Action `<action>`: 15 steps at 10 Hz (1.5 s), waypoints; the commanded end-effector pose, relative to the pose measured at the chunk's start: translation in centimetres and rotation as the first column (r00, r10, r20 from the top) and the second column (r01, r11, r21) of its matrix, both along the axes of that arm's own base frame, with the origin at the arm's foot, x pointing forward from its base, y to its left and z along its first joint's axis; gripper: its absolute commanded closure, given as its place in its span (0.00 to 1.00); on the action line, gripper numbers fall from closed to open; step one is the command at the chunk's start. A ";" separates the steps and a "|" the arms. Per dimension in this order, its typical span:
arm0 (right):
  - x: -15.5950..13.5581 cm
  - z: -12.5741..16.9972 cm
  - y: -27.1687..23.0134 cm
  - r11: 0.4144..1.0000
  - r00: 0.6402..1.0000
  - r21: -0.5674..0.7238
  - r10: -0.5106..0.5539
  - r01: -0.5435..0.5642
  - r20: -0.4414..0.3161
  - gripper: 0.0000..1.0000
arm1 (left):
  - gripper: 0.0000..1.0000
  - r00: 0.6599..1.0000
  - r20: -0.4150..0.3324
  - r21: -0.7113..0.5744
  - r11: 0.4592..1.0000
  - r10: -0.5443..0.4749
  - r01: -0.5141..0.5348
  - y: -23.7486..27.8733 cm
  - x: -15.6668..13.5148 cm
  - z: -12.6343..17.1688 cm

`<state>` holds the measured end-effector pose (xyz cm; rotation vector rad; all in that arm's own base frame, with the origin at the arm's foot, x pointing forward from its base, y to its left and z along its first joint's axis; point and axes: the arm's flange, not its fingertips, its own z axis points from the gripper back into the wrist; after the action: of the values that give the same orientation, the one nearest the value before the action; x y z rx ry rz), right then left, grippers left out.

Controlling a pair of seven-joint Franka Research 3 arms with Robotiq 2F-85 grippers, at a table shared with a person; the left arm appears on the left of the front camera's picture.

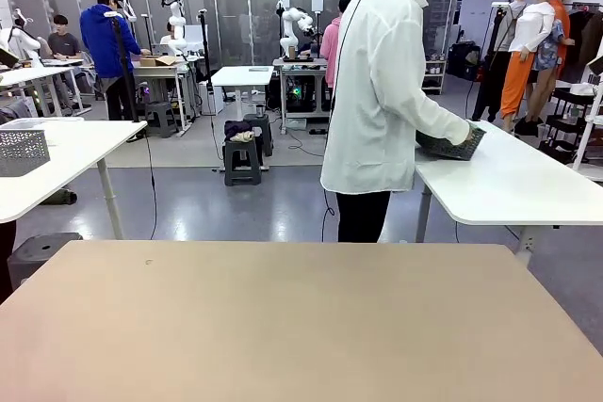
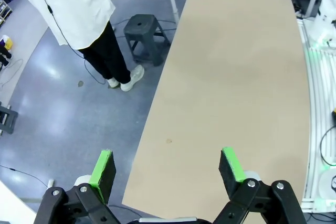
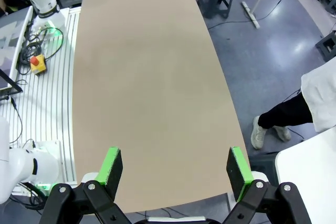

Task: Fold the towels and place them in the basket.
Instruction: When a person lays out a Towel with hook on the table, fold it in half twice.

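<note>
Expect the towels to be light, soft, floppy terry cloth that sags from wherever you pinch it, so plan to take a corner or a hem edge and draw the fold over flat rather than lift from the middle (a thick fold may slip if you catch only a few loops). You cannot tell from these views where they are right now. The basket [image 1: 454, 145] looks stiff and probably light, and is best held by its solid rim. It sits on the white table [image 1: 528, 185] beyond your worktop [image 1: 301, 327], under the hands of the person [image 1: 377, 91] in the white coat, who is turned toward that table. That puts it well out of reach, so it has to come to you first. The left gripper [image 2: 167, 165] hangs above the worktop with its fingers spread wide and nothing between them, and the right gripper [image 3: 174, 164] is the same. Around you are a dark stool [image 2: 144, 30] on the floor near the person's feet, a pale grey perforated bin [image 1: 21, 151] on another table to the left (not yours), and a red stop button [image 3: 37, 62] on the rail beside the worktop. The likeliest obstacle, in my judgement, is the person's arms reaching in.
</note>
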<state>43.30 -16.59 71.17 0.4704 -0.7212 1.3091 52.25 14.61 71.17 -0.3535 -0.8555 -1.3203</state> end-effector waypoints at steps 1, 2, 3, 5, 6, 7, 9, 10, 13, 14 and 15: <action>0.1 0.3 0.0 0.999 1.000 -0.030 0.010 -0.011 -0.022 0.00 | 0.00 0.999 -0.047 0.017 1.000 -0.004 0.005 0.3 0.3 0.8; 0.2 0.4 0.0 0.999 1.000 -0.032 0.011 -0.011 -0.027 0.00 | 0.00 0.999 -0.054 0.021 1.000 -0.008 0.009 0.2 0.4 1.0; 0.5 0.3 -0.1 0.999 0.999 -0.037 0.013 -0.014 -0.029 0.00 | 0.00 0.998 -0.059 0.024 1.000 -0.011 0.012 0.3 0.6 1.1; 0.8 0.3 -0.3 0.999 0.999 -0.037 0.027 -0.028 -0.038 0.00 | 0.00 0.996 -0.081 0.019 1.000 -0.023 0.025 0.3 0.9 1.2; 1.0 0.3 -0.5 0.999 0.999 -0.031 0.034 -0.035 -0.042 0.00 | 0.00 0.996 -0.086 0.011 0.999 -0.033 0.034 0.2 1.2 1.2; 1.3 0.3 -0.6 0.999 0.999 -0.027 0.034 -0.035 -0.042 0.00 | 0.00 0.995 -0.087 0.009 0.999 -0.037 0.038 0.3 1.5 1.3; 2.3 -0.1 -0.8 0.999 0.998 -0.020 0.033 -0.034 -0.049 0.00 | 0.00 0.995 -0.091 0.001 0.999 -0.041 0.041 0.0 2.3 1.5; 2.6 -0.2 -0.8 0.999 0.998 -0.016 0.034 -0.035 -0.054 0.00 | 0.00 0.995 -0.093 -0.002 0.999 -0.041 0.041 -0.1 2.6 1.6; 3.1 -0.6 -0.7 0.999 0.997 -0.012 0.035 -0.036 -0.063 0.00 | 0.00 0.994 -0.100 -0.007 0.999 -0.044 0.043 -0.4 3.1 1.6; 3.2 -0.7 -0.8 0.999 0.997 -0.012 0.035 -0.036 -0.063 0.00 | 0.00 0.994 -0.104 -0.009 0.999 -0.044 0.043 -0.3 3.2 1.6; 3.2 -0.7 -0.8 0.999 0.997 -0.013 0.032 -0.033 -0.064 0.00 | 0.00 0.993 -0.108 -0.010 0.999 -0.048 0.047 -0.2 3.3 1.5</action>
<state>46.50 -17.38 70.22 0.5044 -0.6457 1.3155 54.98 14.01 71.62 -0.4169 -0.7765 -1.3317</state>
